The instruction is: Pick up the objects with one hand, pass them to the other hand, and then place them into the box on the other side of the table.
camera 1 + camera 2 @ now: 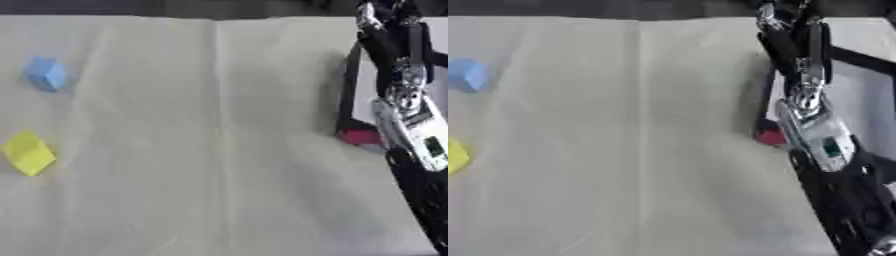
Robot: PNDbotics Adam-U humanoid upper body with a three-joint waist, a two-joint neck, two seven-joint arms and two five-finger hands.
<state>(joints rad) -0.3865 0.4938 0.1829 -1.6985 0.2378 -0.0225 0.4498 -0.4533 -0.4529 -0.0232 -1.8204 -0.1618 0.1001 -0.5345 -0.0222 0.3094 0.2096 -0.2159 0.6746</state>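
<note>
Still unclear whether right hand grips anything, reaching far over box at right edge. Could snag box wall when drawing back. Blue block and yellow block waiting far left; red patch is box's own side.

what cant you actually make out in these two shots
- Right hand: it reaches to the top edge in both eye views; blurred, so finger pose cannot be told.
- Left hand: in neither view.
- Box: the right arm covers much of it and the right edge cuts it off; its contents are hidden.
- Red patch: the box's outer side, partly behind the arm; shape unclear.
- Yellow block: cut by the left edge in the right eye view.
</note>
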